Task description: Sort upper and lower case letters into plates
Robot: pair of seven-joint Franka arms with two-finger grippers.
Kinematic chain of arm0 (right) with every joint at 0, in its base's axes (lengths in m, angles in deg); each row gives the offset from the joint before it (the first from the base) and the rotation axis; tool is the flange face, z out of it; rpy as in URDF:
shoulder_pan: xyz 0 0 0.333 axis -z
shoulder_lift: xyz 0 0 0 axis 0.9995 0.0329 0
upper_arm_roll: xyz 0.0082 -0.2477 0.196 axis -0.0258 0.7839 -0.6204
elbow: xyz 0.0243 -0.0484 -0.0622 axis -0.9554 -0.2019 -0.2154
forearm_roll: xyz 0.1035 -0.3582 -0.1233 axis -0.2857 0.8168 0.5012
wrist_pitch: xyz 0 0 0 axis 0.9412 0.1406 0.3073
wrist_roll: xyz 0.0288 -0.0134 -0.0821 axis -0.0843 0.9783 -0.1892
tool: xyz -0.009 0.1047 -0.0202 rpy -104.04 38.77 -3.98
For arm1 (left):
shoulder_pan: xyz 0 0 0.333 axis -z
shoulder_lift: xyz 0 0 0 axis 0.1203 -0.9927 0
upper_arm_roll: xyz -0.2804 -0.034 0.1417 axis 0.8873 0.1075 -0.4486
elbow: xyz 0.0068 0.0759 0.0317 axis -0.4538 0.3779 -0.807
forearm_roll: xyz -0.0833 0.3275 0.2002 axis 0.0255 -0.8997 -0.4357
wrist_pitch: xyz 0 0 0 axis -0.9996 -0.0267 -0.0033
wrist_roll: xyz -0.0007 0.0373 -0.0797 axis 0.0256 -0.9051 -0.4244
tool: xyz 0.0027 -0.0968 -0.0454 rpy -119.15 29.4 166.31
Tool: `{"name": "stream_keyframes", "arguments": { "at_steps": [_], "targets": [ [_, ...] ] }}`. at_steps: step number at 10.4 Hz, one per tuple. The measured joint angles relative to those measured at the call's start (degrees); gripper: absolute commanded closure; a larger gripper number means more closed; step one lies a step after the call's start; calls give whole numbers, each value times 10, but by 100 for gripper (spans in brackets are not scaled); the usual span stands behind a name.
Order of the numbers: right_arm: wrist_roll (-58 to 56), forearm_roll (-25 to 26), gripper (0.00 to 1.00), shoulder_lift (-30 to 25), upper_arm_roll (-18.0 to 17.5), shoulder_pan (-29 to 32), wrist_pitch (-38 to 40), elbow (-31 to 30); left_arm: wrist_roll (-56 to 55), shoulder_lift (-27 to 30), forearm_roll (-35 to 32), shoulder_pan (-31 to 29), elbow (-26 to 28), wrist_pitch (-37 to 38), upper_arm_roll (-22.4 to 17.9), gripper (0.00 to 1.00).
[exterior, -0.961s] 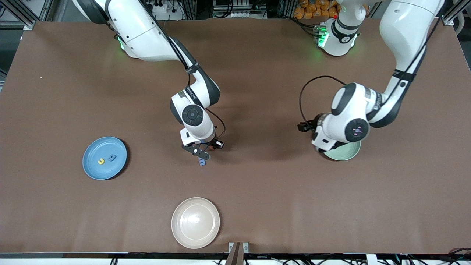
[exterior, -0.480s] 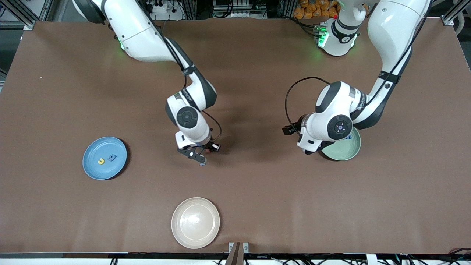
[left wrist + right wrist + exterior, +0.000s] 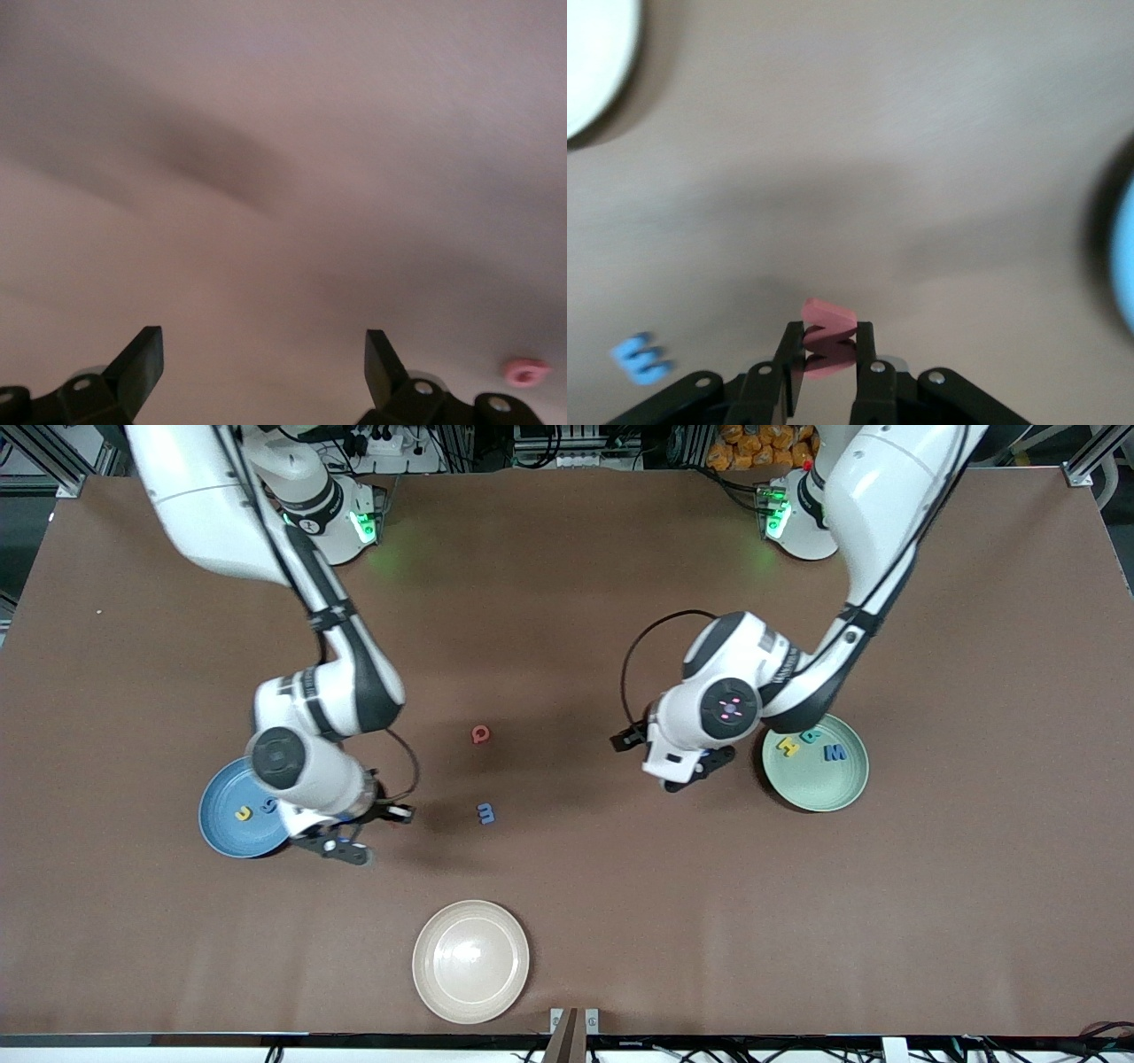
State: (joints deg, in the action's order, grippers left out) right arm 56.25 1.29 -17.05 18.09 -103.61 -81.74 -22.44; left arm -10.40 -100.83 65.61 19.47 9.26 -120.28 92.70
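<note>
Front view: round blue rimmed plate [image 3: 232,819] toward the right arm's end, holding a small yellow letter [image 3: 242,813] and a blue one [image 3: 267,807]. Right gripper [image 3: 341,850] over the brown table [image 3: 567,602] just beside that plate. Pale mint green plate [image 3: 819,779] with yellow [image 3: 787,747], teal [image 3: 810,736] and blue [image 3: 834,753] letters. Left gripper [image 3: 695,772] near it. Loose red Q [image 3: 479,734] and blue m [image 3: 485,812] mid-table; glossy cream plate [image 3: 471,960] nearest the camera.

Left wrist view: fingers [image 3: 142,363] spread wide, empty.

Right wrist view: fingers [image 3: 793,367] clamped on a flat red foam letter [image 3: 827,341].
</note>
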Motion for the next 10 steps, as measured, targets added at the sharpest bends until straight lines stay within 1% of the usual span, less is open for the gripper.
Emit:
{"name": "stream_keyframes", "arguments": {
  "at_steps": [1, 2, 3, 4, 5, 6, 7, 8, 9, 10],
  "targets": [
    [-61, 3, 100, -1, 3, 31, 13, 0, -49, -18, 0, 36, -9, -34, -11, 0],
    [-116, 7, 100, -1, 5, 60, 23, 0, -94, -32, 0, 82, -12, -73, -36, 0],
    [-161, 12, 100, -1, 6, 84, 30, -1, -143, -47, 0, 146, -16, -118, -83, 0],
    [-189, 28, 100, -1, 6, 102, 32, -2, -206, -66, 0, 215, -31, -159, -135, 0],
    [-206, 45, 100, -1, 6, 114, 32, -4, -274, -88, 1, 264, -58, -181, -168, 0],
    [-223, 55, 100, -1, 7, 125, 32, -6, -336, -107, 0, 289, -91, -186, -181, 0],
    [-236, 58, 80, -1, 7, 132, 32, -8, -377, -116, 0, 296, -114, -186, -184, 0],
    [-241, 60, 23, -1, 7, 135, 32, -10, -405, -119, 0, 298, -125, -188, -183, 0],
    [-242, 61, 0, -1, 6, 135, 32, -11, -439, -120, 0, 303, -129, -206, -183, 0],
    [-243, 61, 0, -1, 6, 135, 32, -13, -476, -122, 0, 310, -129, -239, -183, 0]
  ]
}}
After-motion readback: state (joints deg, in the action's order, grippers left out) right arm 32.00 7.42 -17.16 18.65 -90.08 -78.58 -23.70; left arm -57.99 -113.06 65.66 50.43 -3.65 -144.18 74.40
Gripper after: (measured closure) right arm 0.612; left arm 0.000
